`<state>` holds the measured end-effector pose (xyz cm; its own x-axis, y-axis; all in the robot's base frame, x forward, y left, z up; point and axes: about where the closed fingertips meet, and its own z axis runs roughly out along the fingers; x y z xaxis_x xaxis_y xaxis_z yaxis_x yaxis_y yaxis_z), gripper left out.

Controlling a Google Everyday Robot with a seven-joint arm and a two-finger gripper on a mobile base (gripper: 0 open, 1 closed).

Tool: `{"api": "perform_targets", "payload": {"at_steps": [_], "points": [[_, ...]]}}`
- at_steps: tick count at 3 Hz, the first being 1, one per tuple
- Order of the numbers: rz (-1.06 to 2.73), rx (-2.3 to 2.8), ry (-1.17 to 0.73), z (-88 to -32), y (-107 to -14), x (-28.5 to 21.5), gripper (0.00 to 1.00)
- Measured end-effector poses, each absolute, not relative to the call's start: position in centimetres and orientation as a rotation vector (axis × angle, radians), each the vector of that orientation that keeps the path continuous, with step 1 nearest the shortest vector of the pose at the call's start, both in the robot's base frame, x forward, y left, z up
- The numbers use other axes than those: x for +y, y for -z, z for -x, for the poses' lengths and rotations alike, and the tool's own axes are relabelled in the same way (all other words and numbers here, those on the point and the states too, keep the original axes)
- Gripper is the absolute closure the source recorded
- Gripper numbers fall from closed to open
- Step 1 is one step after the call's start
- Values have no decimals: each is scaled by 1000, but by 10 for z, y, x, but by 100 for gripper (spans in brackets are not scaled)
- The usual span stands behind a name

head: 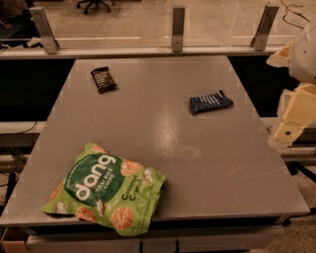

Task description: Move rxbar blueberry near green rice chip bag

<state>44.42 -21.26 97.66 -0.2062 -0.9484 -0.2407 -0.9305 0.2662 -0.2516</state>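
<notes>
Three packets share the flat grey tabletop. The puffy bright green rice chip bag sits front-left. My cream gripper hangs beyond the right edge, wide open. The navy-blue rxbar blueberry lies right, well apart from the bag, and the black bar wrapper lies far-left.

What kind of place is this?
Probably a robot lab or office: a grey table beside a glass barrier, an office chair beyond it, and the robot's gripper off the table's right edge.
</notes>
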Motion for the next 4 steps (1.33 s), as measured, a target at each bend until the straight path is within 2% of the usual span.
{"api": "perform_targets", "payload": {"at_steps": [4], "points": [[1594,2049,-230,-634,-888,-184,0]]}}
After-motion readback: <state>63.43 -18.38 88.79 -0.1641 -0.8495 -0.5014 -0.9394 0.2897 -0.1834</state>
